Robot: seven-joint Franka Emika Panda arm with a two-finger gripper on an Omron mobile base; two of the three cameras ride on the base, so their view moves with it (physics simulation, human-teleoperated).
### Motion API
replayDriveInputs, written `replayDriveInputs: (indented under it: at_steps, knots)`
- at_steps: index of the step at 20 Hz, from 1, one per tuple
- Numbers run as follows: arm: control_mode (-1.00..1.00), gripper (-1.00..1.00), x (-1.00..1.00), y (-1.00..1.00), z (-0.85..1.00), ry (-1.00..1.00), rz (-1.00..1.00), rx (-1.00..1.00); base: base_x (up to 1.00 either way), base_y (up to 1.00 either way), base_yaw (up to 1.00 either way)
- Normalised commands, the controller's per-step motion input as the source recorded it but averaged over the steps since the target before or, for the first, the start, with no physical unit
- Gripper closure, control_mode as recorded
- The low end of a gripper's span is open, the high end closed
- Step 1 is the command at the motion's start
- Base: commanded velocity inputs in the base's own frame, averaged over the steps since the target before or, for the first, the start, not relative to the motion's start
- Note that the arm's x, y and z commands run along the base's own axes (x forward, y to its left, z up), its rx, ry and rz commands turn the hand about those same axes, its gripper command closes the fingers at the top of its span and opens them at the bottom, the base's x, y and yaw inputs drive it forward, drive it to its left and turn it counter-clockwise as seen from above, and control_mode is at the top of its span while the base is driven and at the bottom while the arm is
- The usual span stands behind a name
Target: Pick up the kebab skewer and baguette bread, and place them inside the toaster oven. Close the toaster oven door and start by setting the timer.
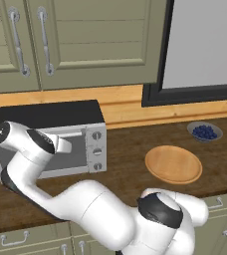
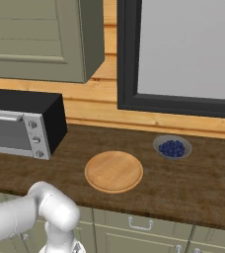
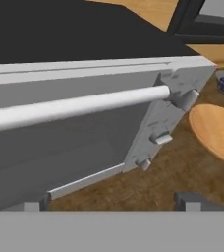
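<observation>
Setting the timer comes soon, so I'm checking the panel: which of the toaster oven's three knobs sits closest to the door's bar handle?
The top knob, level with the bar handle and just off its end; the other two sit lower on the panel.

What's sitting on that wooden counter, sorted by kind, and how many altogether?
Toaster oven: 1
Round wooden board: 1
Bowl of blueberries: 1
Total: 3

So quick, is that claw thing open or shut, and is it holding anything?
Gripper: open, holding nothing, fingertips spread wide just in front of the closed toaster oven door.
</observation>
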Motion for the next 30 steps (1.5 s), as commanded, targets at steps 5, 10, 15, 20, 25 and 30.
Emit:
replayDriveInputs:
  at_steps: [5,10,15,20,25,30]
  knots:
    - [-1.00,-1.00,-0.52,-0.36,0.00,0.01,0.09,0.00,0.00,0.00,0.00]
    - [-1.00,-1.00,-0.43,-0.74,0.00,0.04,0.20,-0.08,0.00,0.00,0.00]
    - [-1.00,-1.00,-0.41,-0.67,0.00,0.05,0.37,-0.31,0.00,0.00,0.00]
    - [-1.00,-1.00,-0.18,-0.35,-0.11,0.28,0.50,-0.58,0.00,0.00,0.00]
    - [-1.00,-1.00,0.15,-0.18,-0.15,0.59,0.50,-0.72,0.00,0.00,0.00]
    - [-1.00,-1.00,0.19,-0.01,-0.28,0.64,0.39,-0.81,0.00,0.00,0.00]
